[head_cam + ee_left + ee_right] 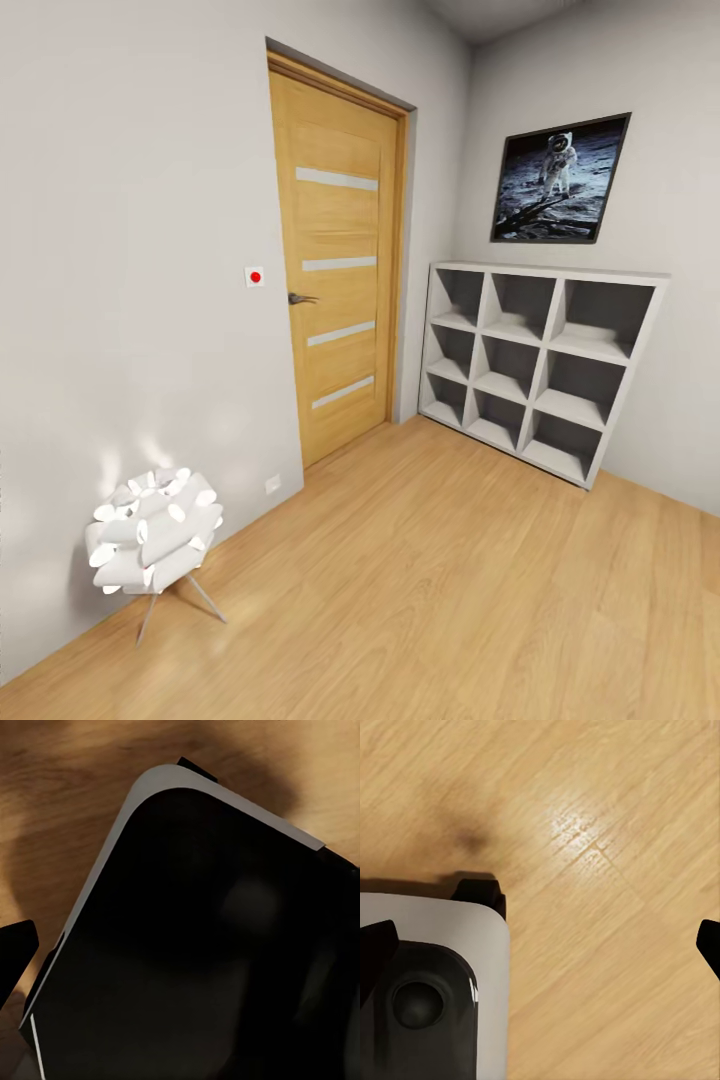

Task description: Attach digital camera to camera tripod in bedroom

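The digital camera and the camera tripod are out of view. I face a corner of a room with pale walls and a light wood plank floor [430, 590]. In the right wrist view my right gripper [541, 945] hangs open over the planks, one black fingertip at each side edge and nothing between them. In the left wrist view my left gripper [180, 960] points down at my own dark, grey-rimmed base [187, 945]. One black fingertip [15, 952] sits far out at the picture's edge, so it reads as open and empty.
A closed wooden door [340, 270] with a dark handle is in the left wall. A white cube shelf [540, 365] stands against the far wall under a framed astronaut picture [560, 180]. A white petal-shaped object on thin metal legs [152, 545] stands low by the left wall.
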You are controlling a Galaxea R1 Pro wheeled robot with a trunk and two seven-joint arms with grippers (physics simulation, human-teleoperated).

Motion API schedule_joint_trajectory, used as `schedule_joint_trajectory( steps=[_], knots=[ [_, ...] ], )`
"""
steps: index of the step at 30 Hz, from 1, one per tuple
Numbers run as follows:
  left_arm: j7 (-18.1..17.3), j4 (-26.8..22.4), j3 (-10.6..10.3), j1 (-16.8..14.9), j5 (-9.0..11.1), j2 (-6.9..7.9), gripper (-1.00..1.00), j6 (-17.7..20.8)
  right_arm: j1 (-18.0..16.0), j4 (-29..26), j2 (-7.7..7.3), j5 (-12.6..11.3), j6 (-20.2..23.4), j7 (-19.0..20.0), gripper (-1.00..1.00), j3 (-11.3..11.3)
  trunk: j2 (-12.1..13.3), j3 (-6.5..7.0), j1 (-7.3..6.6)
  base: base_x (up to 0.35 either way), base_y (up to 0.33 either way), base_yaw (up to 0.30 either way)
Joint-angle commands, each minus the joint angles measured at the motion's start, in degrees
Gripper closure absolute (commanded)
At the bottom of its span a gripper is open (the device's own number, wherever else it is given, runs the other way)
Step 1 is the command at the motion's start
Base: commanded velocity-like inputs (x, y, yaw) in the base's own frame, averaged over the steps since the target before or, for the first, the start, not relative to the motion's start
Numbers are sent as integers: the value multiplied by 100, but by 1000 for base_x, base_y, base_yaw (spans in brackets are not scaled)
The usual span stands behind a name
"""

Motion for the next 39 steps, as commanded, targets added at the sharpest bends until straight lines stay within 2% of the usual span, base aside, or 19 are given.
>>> schedule_joint_trajectory(
  steps=[1, 39],
  knots=[
    [0, -9, 6, 3, 11, 0, -100, -5, -7, 18, 1, -60, -30, 31, -100, 45, -3, -5, 0, 0, 52, 0],
    [0, -2, 6, 3, 12, -1, -100, -5, -7, 20, -10, -69, -39, 25, -100, 42, -3, -5, 0, 0, 63, 0]
  ],
)
